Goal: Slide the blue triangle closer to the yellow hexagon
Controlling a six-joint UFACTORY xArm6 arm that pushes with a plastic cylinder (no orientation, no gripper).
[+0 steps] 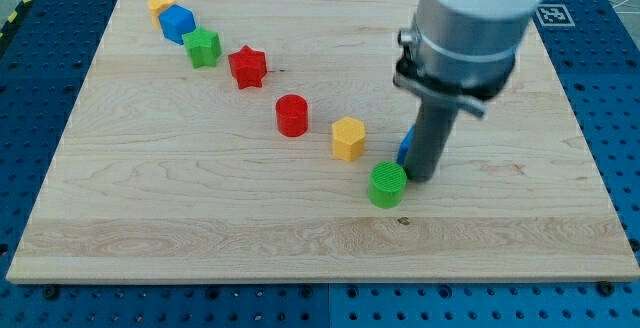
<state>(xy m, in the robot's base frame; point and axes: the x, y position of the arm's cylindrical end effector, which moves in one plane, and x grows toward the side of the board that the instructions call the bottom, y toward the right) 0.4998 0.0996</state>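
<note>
We see a pale wooden surface [200, 208] with fine matt grain. On it, the yellow hexagon [348, 138], red cylinder [292, 115] and green cylinder [387, 184] look like matt plastic, the last ridged on top. The rod's grey collar [465, 38] looks smooth and metallic.

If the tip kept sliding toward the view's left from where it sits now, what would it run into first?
My tip sits against the blue triangle, which the rod mostly hides, so that would likely be pushed first. Beyond it lies the yellow hexagon. The green cylinder sits slightly lower and might be grazed; depth is unclear.
</note>
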